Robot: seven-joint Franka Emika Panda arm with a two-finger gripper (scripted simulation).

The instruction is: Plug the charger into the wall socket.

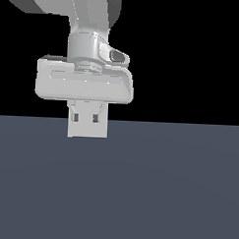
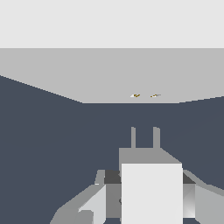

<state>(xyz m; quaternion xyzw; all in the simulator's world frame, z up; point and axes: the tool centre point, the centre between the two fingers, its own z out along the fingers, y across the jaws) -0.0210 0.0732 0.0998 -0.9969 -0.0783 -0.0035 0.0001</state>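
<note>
The hand [image 1: 88, 124] grips the charger [image 2: 151, 188] between its fingers, above the dark surface [image 1: 162, 192]. The charger's two prongs [image 2: 144, 138] point ahead at the wall socket [image 2: 109, 74], whose two holes [image 2: 144, 95] lie well apart in front. Advance straight, keeping the prongs level and lined up with the holes.

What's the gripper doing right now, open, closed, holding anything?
Gripper: closed on the charger, prongs pointing toward the wall socket.
</note>
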